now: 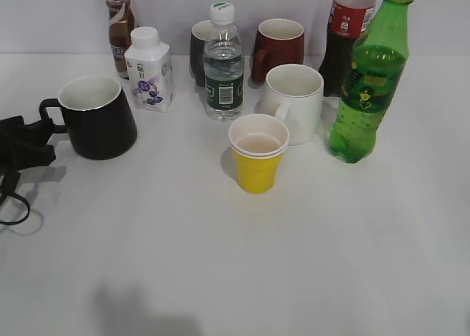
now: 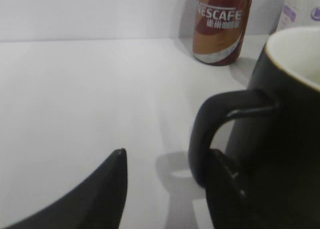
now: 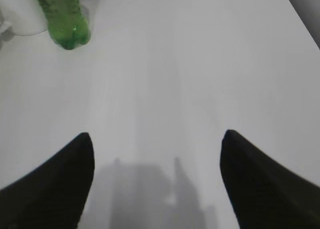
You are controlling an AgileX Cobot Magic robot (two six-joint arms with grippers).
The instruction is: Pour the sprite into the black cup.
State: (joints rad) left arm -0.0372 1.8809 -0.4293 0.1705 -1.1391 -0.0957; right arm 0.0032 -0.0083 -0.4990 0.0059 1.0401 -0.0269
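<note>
Sprite stands capped and upright at the far right of the table, just beside the white mug, with nothing holding it. The black cup sits well apart at the left, its handle turned toward the left gripper, whose fingers straddle that handle with a gap on one side, not yet closed; it looks set to steady the cup. The right gripper hangs well above bare table with its fingers spread wide, the bottle far ahead to its left, probably lined up for a reach.
</note>
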